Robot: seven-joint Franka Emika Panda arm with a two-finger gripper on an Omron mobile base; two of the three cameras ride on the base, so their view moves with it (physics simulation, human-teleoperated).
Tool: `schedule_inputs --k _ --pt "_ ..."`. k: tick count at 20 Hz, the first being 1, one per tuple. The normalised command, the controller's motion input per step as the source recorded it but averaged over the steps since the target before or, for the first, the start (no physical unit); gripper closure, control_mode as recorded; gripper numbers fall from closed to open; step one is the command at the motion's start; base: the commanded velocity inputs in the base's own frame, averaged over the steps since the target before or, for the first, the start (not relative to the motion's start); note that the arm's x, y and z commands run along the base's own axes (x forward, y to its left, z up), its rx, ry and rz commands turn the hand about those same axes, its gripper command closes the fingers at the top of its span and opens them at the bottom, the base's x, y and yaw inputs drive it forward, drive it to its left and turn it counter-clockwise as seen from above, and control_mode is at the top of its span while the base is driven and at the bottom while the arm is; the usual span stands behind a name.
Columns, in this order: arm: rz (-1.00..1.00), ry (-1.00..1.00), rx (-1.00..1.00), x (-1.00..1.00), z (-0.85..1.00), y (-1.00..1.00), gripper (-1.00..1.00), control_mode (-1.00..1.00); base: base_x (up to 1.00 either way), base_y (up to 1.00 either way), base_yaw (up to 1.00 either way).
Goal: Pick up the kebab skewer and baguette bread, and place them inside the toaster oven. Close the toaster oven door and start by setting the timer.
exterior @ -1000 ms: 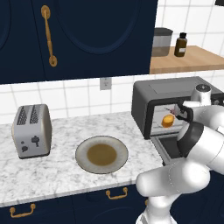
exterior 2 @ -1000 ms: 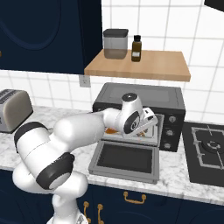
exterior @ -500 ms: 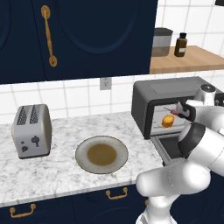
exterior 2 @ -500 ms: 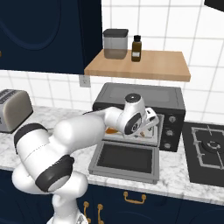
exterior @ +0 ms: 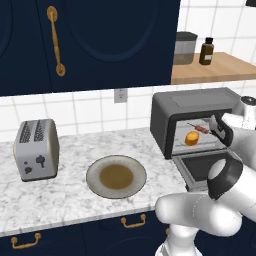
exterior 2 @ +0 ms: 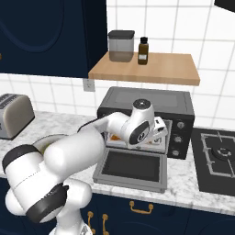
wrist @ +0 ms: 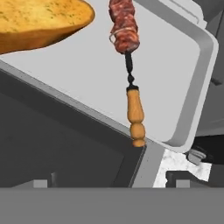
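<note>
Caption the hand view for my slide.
Kebab skewer and baguette bread lie on the toaster oven tray.

Marble counter (exterior: 65, 195): toaster (exterior: 36, 149), plate (exterior: 116, 176), toaster oven (exterior: 192, 120)

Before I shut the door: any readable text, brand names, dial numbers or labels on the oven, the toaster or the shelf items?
No legible text anywhere.
Toaster oven: side knobs carry no readable numbers or marks.
Silver toaster: dark controls, no lettering.
Brown bottle: no readable label.
Grey canister: plain.
</note>
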Motion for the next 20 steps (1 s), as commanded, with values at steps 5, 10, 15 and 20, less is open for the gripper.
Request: schedule_inputs --k 5,10,15,20 --pt "-0.25 0.05 0.0 -0.43 -0.03 0.09 -1.0 -1.0 0.0 0.0 0.0" --pt "-0.35 0.08 0.0 -0.11 -0.24 0.36 -1.0 -1.0 0.0 0.0 0.0" --pt "-0.32 0.03 0.0 0.0 -0.31 0.52 -1.0 -1.0 0.0 0.0 0.0" --pt "-0.29 0.06 0.0 0.0 -0.24 0.25 -1.0 -1.0 0.0 0.0 0.0"
